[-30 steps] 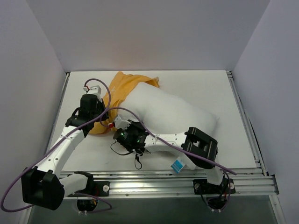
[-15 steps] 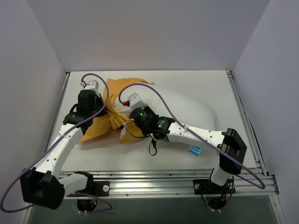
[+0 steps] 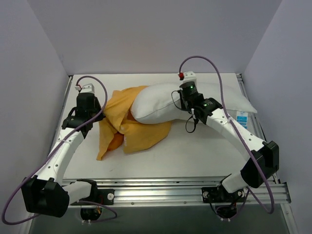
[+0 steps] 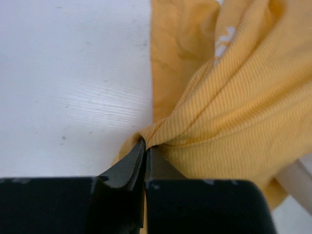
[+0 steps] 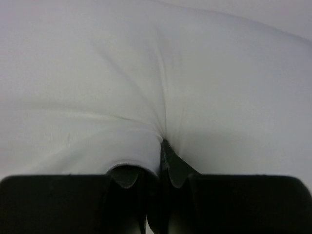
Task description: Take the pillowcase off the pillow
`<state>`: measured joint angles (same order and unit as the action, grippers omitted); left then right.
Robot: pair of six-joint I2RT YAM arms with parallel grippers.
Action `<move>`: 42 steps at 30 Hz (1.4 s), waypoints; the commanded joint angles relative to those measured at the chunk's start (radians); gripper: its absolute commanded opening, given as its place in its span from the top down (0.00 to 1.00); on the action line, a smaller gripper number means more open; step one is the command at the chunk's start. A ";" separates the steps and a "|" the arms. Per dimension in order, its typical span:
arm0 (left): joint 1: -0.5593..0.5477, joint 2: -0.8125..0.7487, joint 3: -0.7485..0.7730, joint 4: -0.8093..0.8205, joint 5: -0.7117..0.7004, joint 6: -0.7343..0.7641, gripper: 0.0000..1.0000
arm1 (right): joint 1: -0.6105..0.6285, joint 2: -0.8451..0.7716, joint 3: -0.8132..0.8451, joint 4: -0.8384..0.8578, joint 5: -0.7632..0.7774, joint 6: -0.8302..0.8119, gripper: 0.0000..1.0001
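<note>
The orange pillowcase [image 3: 131, 127] lies crumpled at the table's left middle, against the bare left end of the white pillow [image 3: 158, 102]. The pillow stretches right across the middle of the table. My left gripper [image 3: 100, 118] is shut on a bunched fold of the pillowcase [image 4: 234, 102], its tips [image 4: 145, 146] pinching the cloth well above the table. My right gripper [image 3: 181, 103] is shut on a pinch of the pillow's white fabric [image 5: 146, 87], with creases running into its tips [image 5: 162, 146].
A small blue-and-white label [image 3: 242, 119] lies at the pillow's right end. White walls close the table at left, back and right. A metal rail [image 3: 185, 187] runs along the near edge.
My right gripper has swung far to the right and back, dragging the pillow with it. More white pillow now shows outside the pillowcase. My left gripper has held the cloth at the left.
</note>
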<state>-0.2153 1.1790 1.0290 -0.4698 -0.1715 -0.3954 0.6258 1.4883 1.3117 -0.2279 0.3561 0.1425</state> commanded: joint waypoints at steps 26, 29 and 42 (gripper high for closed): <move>0.200 0.458 0.647 -0.171 -0.152 0.076 0.98 | -0.268 0.076 0.843 -0.212 -0.183 0.091 1.00; 0.202 0.452 0.727 -0.179 -0.161 0.090 0.98 | -0.313 0.131 0.923 -0.215 -0.148 0.069 1.00; 0.140 0.125 0.295 -0.099 0.006 -0.002 0.96 | -0.341 0.083 0.393 0.024 -0.307 0.103 1.00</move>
<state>-0.0391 1.3666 1.4239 -0.6170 -0.2550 -0.3412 0.2699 1.6463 1.8111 -0.3859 0.1947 0.2062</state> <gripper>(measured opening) 0.041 0.059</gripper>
